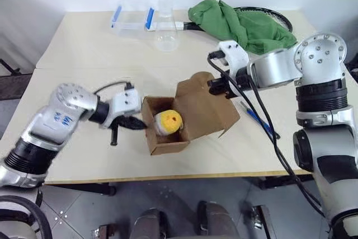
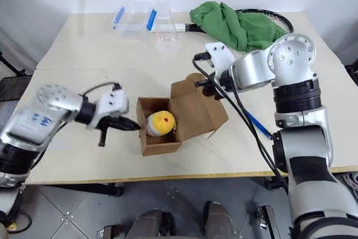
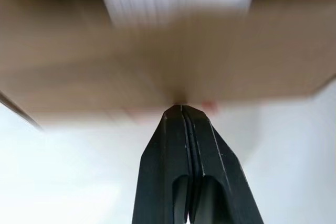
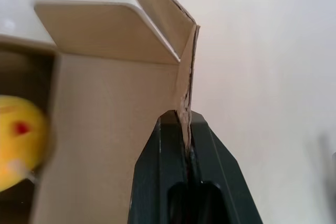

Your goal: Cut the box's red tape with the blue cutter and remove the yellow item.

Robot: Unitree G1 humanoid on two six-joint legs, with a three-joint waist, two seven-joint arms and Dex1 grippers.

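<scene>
The brown box (image 1: pixel 168 141) stands open in the middle of the table, its lid flap (image 1: pixel 204 107) folded back to the right. Inside lies the yellow item (image 1: pixel 168 121), round with a red mark. My right gripper (image 4: pixel 181 117) is shut on the flap's far edge, which runs between its fingers. At the box's left outer wall, my left gripper (image 1: pixel 140 124) is shut, with nothing in it and its tips against the cardboard. A blurred trace of red tape (image 3: pixel 209 107) shows on that wall. On the table to the right of the box lies the blue cutter (image 1: pixel 257 118).
At the back of the table are a clear container with blue clips (image 1: pixel 133 18), a clear glass flask (image 1: pixel 166 34) and a green cloth (image 1: pixel 238 23) heaped over a racket (image 1: pixel 277 18). The table's front edge (image 1: pixel 168 176) runs a short way in front of the box's near side.
</scene>
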